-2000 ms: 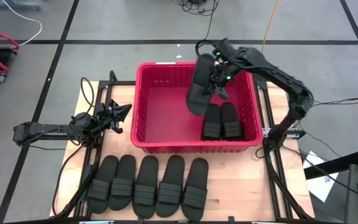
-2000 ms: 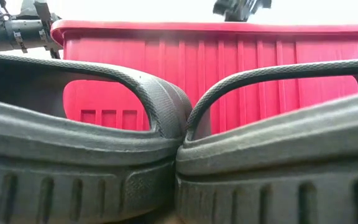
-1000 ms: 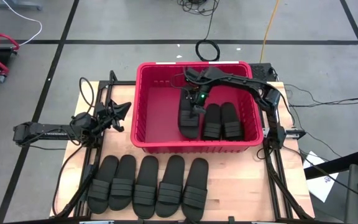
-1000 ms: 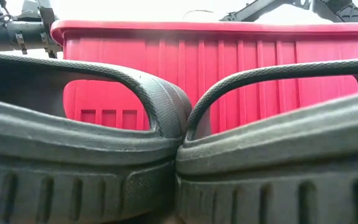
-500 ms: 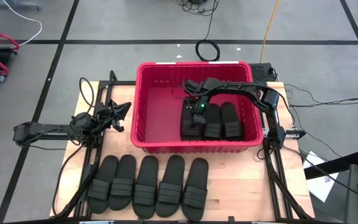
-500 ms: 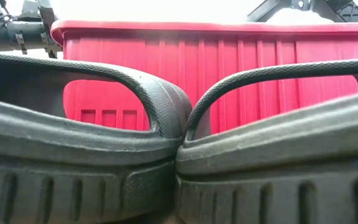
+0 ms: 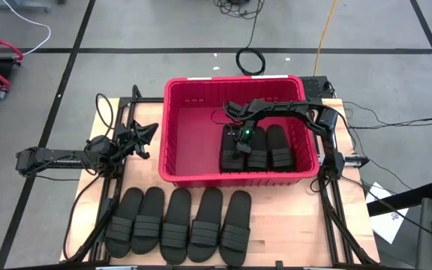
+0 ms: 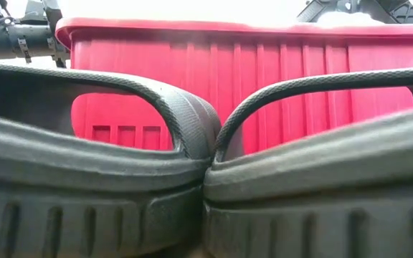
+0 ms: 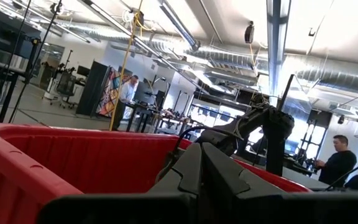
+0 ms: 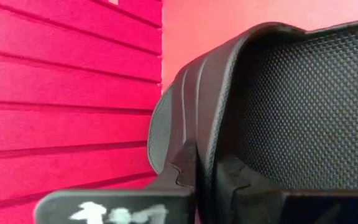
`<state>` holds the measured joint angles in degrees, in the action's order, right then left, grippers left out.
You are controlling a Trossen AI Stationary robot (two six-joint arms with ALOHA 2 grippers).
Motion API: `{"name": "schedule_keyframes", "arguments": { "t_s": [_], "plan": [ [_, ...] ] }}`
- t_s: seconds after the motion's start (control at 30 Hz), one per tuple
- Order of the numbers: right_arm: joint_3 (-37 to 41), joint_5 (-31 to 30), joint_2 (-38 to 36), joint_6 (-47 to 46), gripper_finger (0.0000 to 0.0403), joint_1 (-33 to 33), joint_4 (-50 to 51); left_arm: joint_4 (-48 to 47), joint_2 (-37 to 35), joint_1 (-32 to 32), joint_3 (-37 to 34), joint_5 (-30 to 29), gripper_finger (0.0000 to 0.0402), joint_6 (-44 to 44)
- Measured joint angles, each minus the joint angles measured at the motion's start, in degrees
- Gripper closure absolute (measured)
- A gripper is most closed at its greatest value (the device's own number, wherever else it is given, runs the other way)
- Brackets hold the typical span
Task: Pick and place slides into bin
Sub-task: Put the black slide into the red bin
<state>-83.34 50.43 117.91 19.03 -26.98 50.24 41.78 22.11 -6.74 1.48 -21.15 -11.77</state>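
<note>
Fingers of my right gripper (image 7: pixel 238 141) are pinched on the strap of a slide (image 7: pixel 232 152) down inside the bin (image 7: pixel 172 127), and the wrist view shows the strap's pebbled black rubber close up with the ribbed red wall just beside it. That slide lies at the left of two others (image 7: pixel 268 145) against the bin's near right wall — the three are packed touching, toes to the near side. To their left the red floor is bare, wide open room up to the left wall. My left gripper (image 7: pixel 142 136) waits with its fingers together off the bin's left side, apart from the rim. Five more slides (image 7: pixel 179 223) lie in a row on the wooden table (image 7: pixel 283 225) near the front edge — matte black, oval-soled, each with a broad ribbed band.
</note>
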Motion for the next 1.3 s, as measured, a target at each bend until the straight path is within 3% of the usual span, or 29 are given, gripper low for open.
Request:
{"name": "schedule_keyframes", "arguments": {
  "t_s": [0.3,0.47,0.6,0.77,0.9,1.0,1.07,1.17,1.3],
  "plan": [
    [0.1,-0.7,0.0,0.0,0.0389,0.0,-2.0,0.0,0.0,0.0,0.0,0.0,0.038,-0.4],
    [0.2,-1.4,-0.7,-1.5,0.0337,0.1,-2.8,0.0,0.0,0.0,0.0,0.0,0.038,-0.5],
    [0.2,-6.3,-2.9,-1.7,0.0283,0.1,-2.9,0.2,0.0,0.0,0.0,0.0,0.038,-0.5],
    [0.2,-12.7,-8.6,-3.8,0.0235,-0.4,-5.7,1.2,0.0,0.0,0.0,0.0,0.038,-0.3],
    [0.2,-13.2,-15.6,-7.6,0.0217,-1.1,-11.2,3.4,0.0,0.0,0.0,0.1,0.038,0.9],
    [0.2,-13.2,-21.8,-11.7,0.0218,-1.2,-15.7,3.3,0.0,0.0,2.0,3.8,0.038,1.2],
    [0.2,-13.1,-26.3,-14.3,0.0227,-1.1,-18.5,-1.7,-0.1,0.0,5.3,7.9,0.038,2.0],
    [0.2,-13.1,-33.1,-17.3,0.0258,0.2,-22.8,-17.5,0.3,0.0,12.7,12.9,0.038,4.4],
    [0.2,-15.3,-41.4,-18.4,0.0332,3.3,-26.8,-35.5,3.2,0.0,23.8,15.1,0.038,6.8]
  ]
}}
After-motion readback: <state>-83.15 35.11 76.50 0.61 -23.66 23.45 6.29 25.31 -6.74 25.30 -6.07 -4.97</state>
